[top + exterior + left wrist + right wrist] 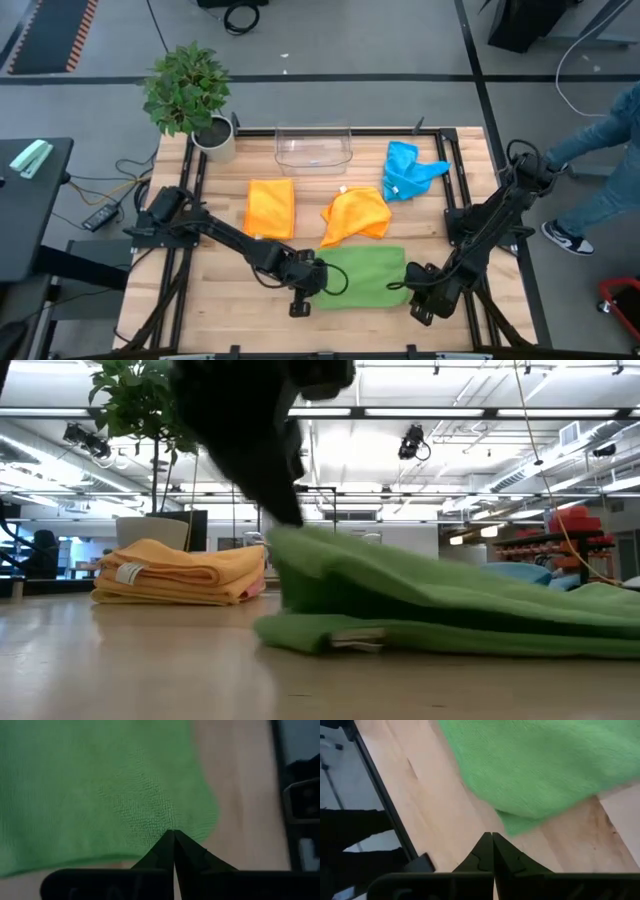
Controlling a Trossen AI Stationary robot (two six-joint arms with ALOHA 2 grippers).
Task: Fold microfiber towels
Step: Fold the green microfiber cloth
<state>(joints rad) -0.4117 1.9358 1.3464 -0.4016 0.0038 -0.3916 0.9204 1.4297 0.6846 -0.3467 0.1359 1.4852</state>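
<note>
A green towel (362,275) lies near the table's front edge, between my two grippers. My left gripper (318,283) is shut on its left end, which rises to a peak (290,538) in the low view. My right gripper (492,835) is shut and stands just off the towel's right near corner (517,822), over bare wood. A folded orange towel (270,207) lies flat behind it. Farther right are a crumpled orange towel (356,215) and a crumpled blue towel (408,170). My left gripper pinches the green towel between its two fingertips at the left edge, close to a corner (167,822). The fingers slant down from the table's left. That end is lifted off the table; the rest of the towel (470,622) lies on the wood. My right gripper shows no cloth between its fingertips; I cannot tell whether it touches the green towel.
A clear plastic bin (313,146) stands at the table's far edge, with a potted plant (190,95) at the far left corner. A person's leg (600,200) shows beyond the table's right side. Bare wood (230,290) lies at the front left.
</note>
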